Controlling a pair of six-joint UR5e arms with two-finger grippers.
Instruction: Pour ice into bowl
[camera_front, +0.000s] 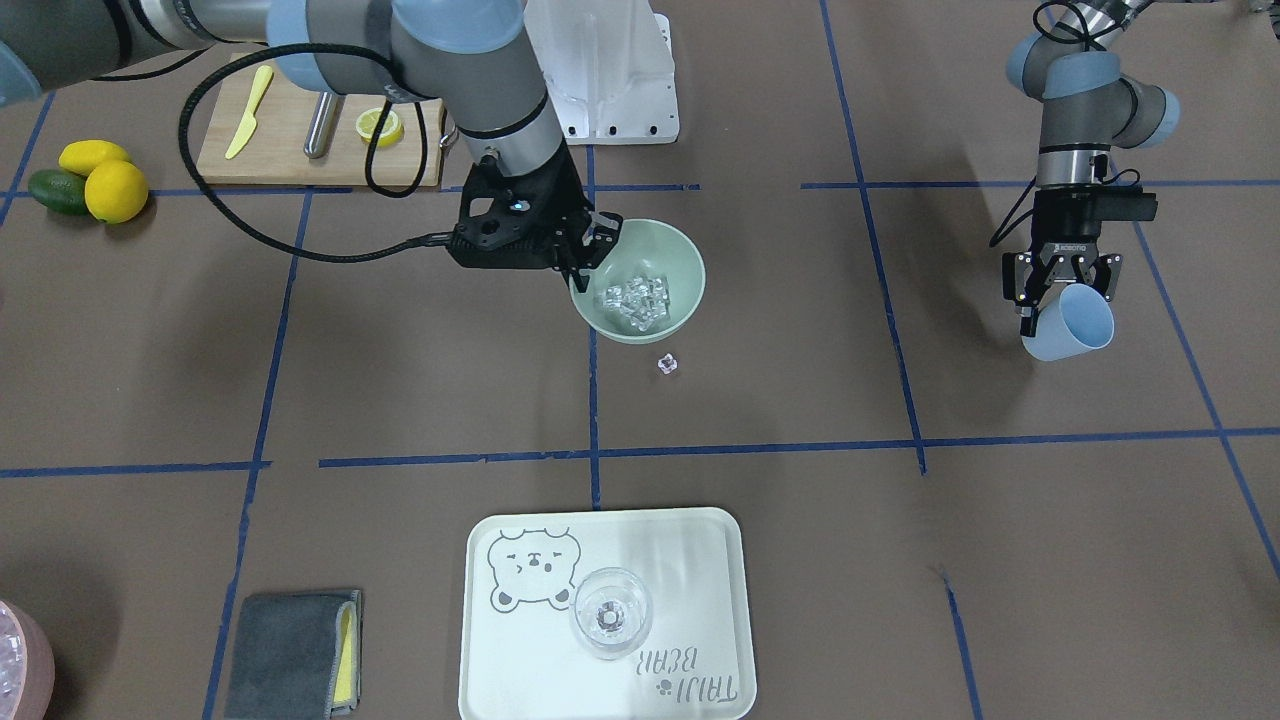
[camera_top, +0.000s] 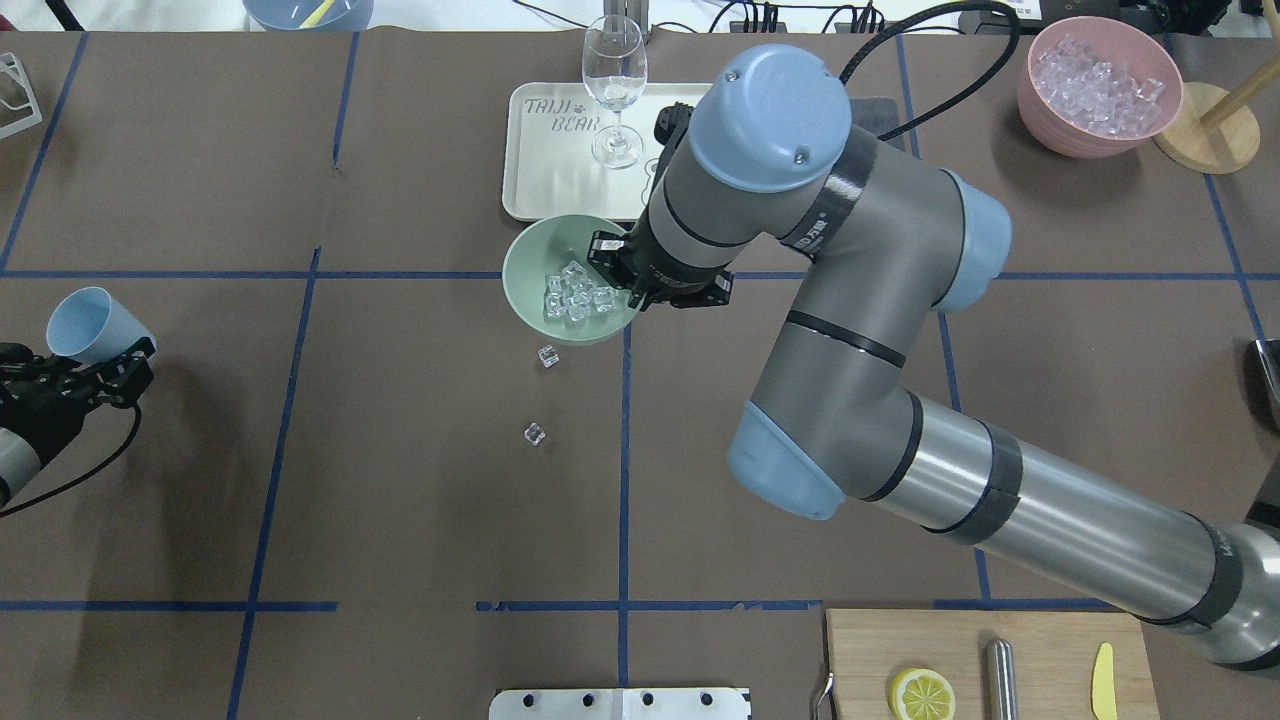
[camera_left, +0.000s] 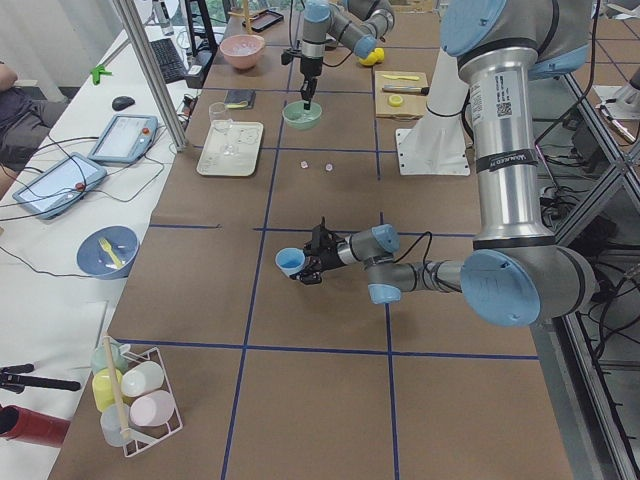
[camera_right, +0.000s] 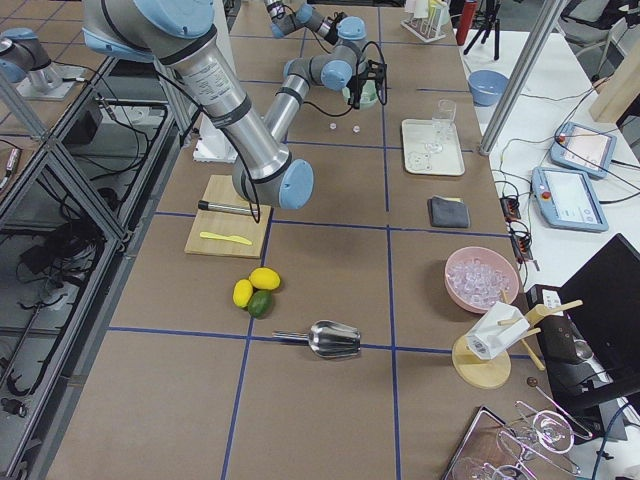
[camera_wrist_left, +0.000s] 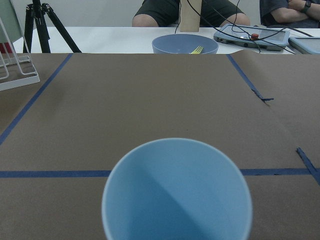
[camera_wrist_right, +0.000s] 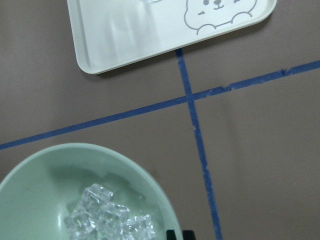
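With the right gripper (camera_front: 588, 250) closed narrow on the rim of the bowl (camera_front: 690, 270), apparently one finger inside the wall and one outside, keep the wrist level. A one-sided pinch, so probably prone to tipping under the load. Seemingly held clear of the table (camera_top: 400, 500), judging by the overlap with the tray (camera_top: 540, 150) in the overhead view. Ice (camera_front: 635, 295) heaped in the bottom of the bowl, just beside and below the fingertips. Lower slowly and flat, then release only once settled, to avoid shaking out more cubes.

Two stray cubes (camera_top: 547, 356) (camera_top: 535, 433) on the table, below the right gripper and toward the robot's base; best kept out from under the bowl.

Well off to the side, left gripper (camera_front: 1062, 285) clamped on a pale blue cup (camera_front: 1080, 325), tilted and empty inside.

Brown paper surface, flat, crossed by blue tape lines (camera_top: 623, 480). Beyond the right gripper, a wine glass (camera_top: 613, 80) on the tray. Ahead of the left gripper, a white bench with a blue dish and fork (camera_wrist_left: 185, 44), tablets, and seated operators (camera_wrist_left: 165, 10).
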